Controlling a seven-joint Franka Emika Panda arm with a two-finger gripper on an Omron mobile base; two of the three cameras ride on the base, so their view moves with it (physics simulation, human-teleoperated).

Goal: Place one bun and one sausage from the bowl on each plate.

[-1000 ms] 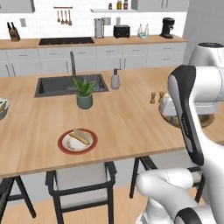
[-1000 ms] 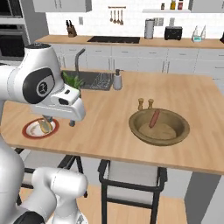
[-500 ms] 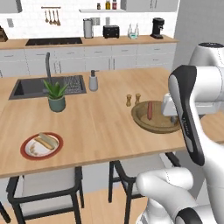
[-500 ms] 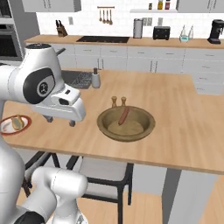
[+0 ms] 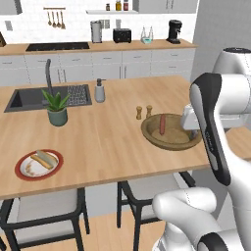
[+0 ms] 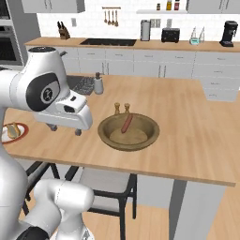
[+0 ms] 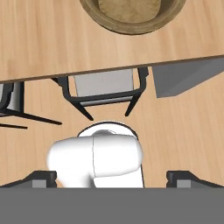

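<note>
Sausage [image 5: 162, 124] lies slanted against the inner wall of the wooden bowl [image 5: 148, 132], near the tabletop [image 5: 108, 137] front edge. One red-rimmed plate [image 5: 21, 171] well to the left already carries a bun. The tool [image 7: 111, 176] hangs released, its tips spread wide, short of the tabletop edge. Judging by shape, the sausage is light, firm and round, likely to roll; pinch it across its middle.
</note>
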